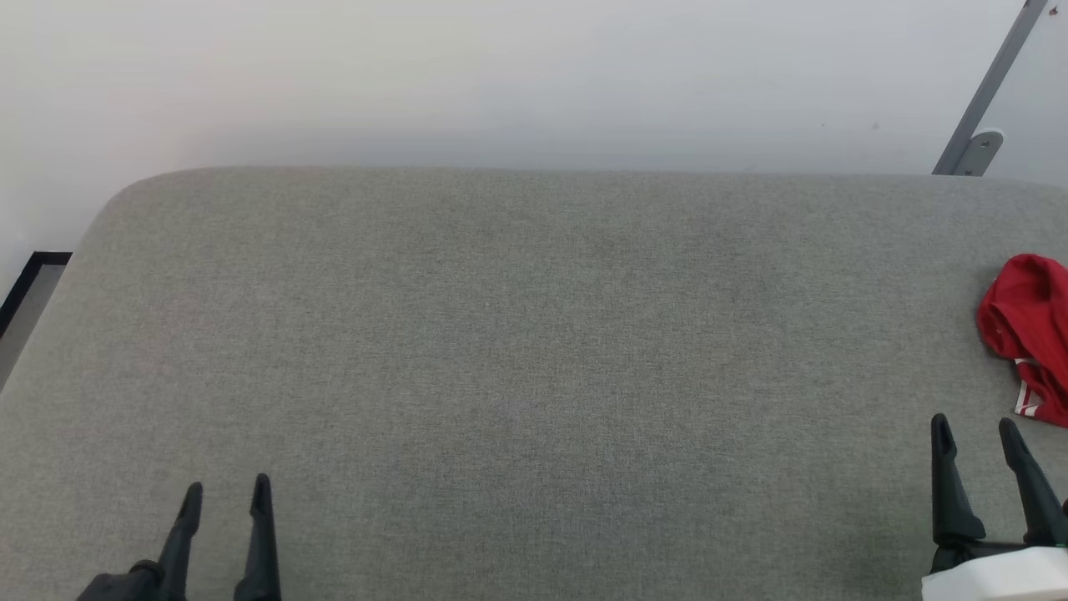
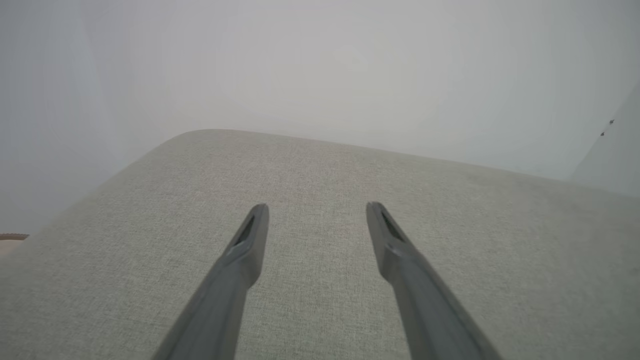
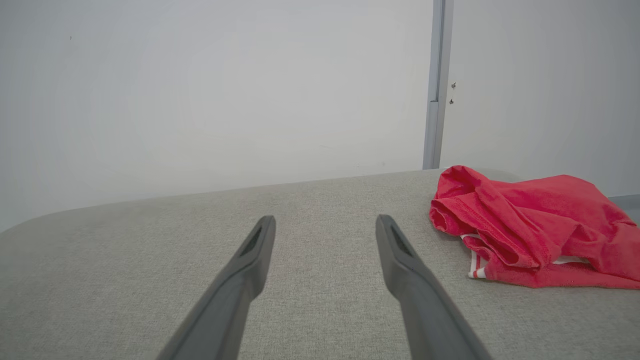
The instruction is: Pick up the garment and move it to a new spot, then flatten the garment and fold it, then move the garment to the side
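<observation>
One crumpled garment (image 3: pixel 530 235) lies right of spread right jaws, apart.

The garment (image 1: pixel 1030 325) lies on the pad (image 1: pixel 534 334), just ahead and to the right of the fingers of the right gripper (image 1: pixel 974 422), near but apart; the left gripper (image 1: pixel 228 486) is over the pad's near left part, well apart from the garment; beyond both sets of fingers the pad ends at a wall (image 1: pixel 501 83); a post (image 1: pixel 989 88) stands behind the garment.

A grey fabric surface (image 1: pixel 501 334) meets a white wall (image 1: pixel 501 75), with perhaps a door-frame post (image 1: pixel 991 83).
</observation>
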You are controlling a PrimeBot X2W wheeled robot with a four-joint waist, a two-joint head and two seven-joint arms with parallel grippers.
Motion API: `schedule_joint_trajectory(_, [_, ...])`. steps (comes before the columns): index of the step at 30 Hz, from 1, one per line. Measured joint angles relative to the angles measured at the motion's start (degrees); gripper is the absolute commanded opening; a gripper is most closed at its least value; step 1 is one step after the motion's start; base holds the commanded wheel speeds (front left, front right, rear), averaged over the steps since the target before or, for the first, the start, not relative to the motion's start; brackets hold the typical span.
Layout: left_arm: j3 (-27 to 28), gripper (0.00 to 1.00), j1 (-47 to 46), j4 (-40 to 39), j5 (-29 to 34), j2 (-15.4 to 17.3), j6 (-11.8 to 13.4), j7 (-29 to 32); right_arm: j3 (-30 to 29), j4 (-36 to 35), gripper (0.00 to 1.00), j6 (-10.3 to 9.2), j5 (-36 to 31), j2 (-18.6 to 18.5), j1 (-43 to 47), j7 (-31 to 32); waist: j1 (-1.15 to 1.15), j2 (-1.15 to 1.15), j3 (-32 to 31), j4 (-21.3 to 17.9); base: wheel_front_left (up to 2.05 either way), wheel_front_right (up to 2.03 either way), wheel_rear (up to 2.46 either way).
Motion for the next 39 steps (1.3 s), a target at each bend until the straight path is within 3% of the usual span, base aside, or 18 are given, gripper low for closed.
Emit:
schedule_joint_trajectory(25, [-3.4, 1.0, -0.3, 0.1, 0.5, 0.4, 0.0, 0.0, -0.4, -0.2, 1.0, 0.0, -1.4, 1.3, 0.9, 0.0, 0.0, 0.0, -0.3, -0.3, 0.0, 0.0, 0.0])
schedule_joint_trajectory(26, [-3.3, 0.0, -0.3, 0.1, 0.4, 0.4, 0.0, 0.0, -0.4, -0.1, 0.0, 0.0, -1.3, 1.4, 0.9, 0.0, 0.0, 0.0, -0.4, -0.3, 0.0, 0.0, 0.0])
schedule_joint_trajectory(31, [-3.7, 0.0, 0.2, 2.6, 0.3, -0.6, 0.0, 0.1, 0.1, 2.4, 0.0, 0.0, -1.2, 2.4, 1.2, 0.1, 0.0, 0.0, -0.4, -0.4, 0.0, 0.0, 0.0])
schedule_joint_trajectory(39, [-3.6, 0.0, -0.2, 3.4, -7.7, -0.9, 0.0, 1.9, 0.2, 3.0, 0.0, 0.0, 6.3, 2.9, 0.9, 2.4, 0.0, 0.0, -0.4, -0.6, 0.0, 0.0, 0.0])
